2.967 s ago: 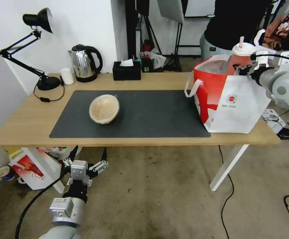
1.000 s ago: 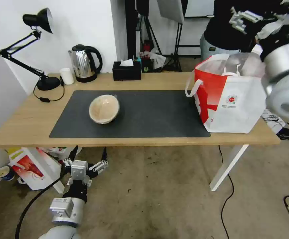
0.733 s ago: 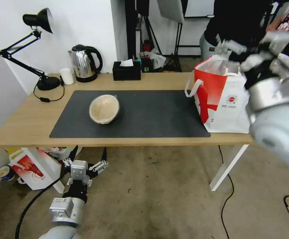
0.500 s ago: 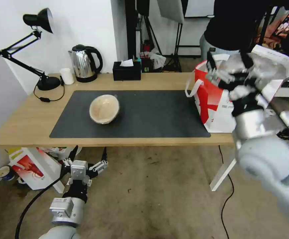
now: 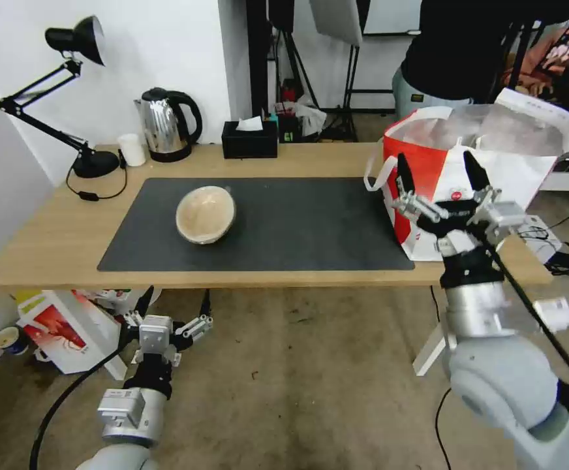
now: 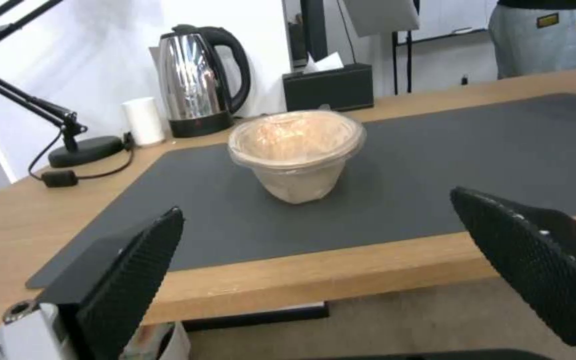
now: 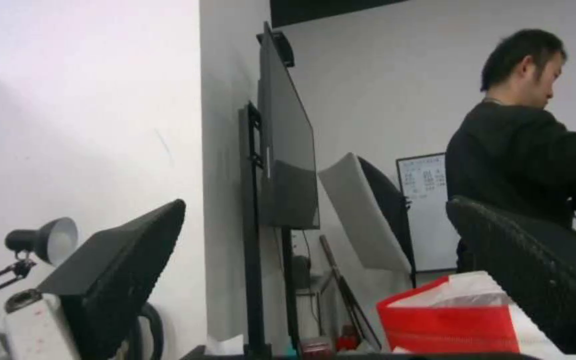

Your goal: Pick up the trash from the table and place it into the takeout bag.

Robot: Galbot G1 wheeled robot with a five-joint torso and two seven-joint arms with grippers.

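Note:
A tan paper bowl (image 5: 205,214), one piece of the trash, stands upright on the dark grey mat (image 5: 297,225) of the table (image 5: 49,241); in the left wrist view the bowl (image 6: 296,150) stands beyond the open fingers (image 6: 135,270). The takeout bag (image 5: 441,163) stands open at the table's right end, showing its foil lining. My right gripper (image 5: 438,176) is open and empty, held upright in front of the bag's near face. The right wrist view shows the bag's red rim (image 7: 455,320). My left gripper (image 5: 175,301) hangs open below the table's front edge.
At the table's back stand a desk lamp (image 5: 92,163), a kettle (image 5: 166,124), a small white cup (image 5: 131,149) and a black tissue box (image 5: 250,138). A red-and-white carton (image 5: 62,326) sits on the floor at left. A person (image 5: 461,46) stands behind the bag. Cables lie on the floor at right.
Three seconds ago the right gripper held a red drink cup over the bag. It has since swung up and come down empty in front of the bag. The left arm and bowl are still.

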